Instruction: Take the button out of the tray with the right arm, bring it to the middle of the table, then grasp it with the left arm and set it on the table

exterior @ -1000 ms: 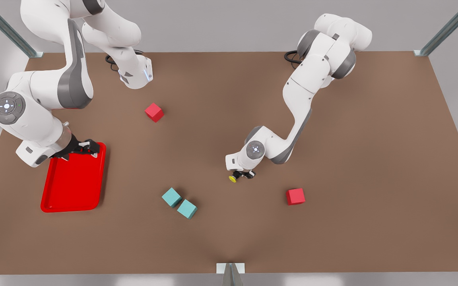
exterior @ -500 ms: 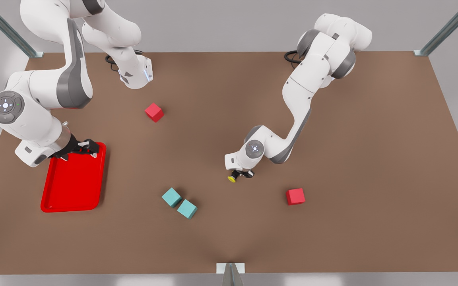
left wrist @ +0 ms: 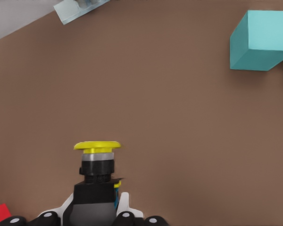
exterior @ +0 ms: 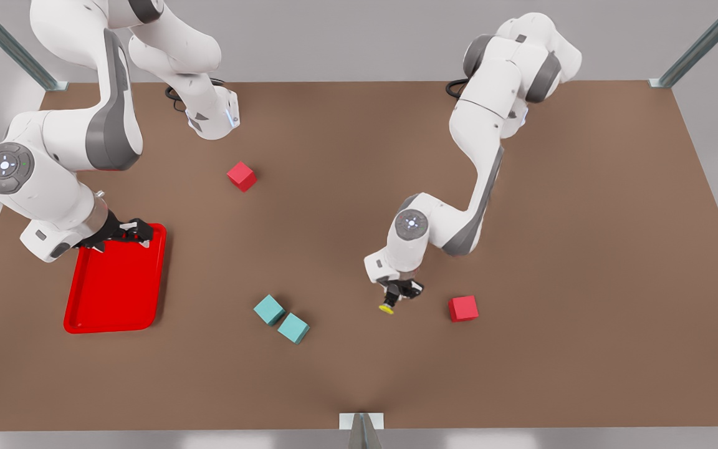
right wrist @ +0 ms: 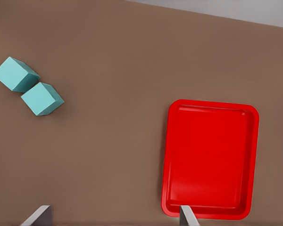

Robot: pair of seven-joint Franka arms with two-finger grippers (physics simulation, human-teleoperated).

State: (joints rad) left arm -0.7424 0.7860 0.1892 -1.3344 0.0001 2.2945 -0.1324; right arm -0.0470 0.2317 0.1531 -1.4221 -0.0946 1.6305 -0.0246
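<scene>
Brown table [exterior: 346, 374] is sitting amid grey surroundings; the left gripper [exterior: 400, 292] is clamping the button [exterior: 387, 307], cap pointing outward along its fingers, while the right gripper [exterior: 128, 232], fingers spread wide, is waiting over the tray [exterior: 116, 293].

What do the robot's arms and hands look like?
Both arms are chunky white tubes with grey bands at the joints and round grey caps with a small light. Black cables curl at their bases. The left hand and the right hand are small and black, with two fingers, and pale fingertips.
</scene>
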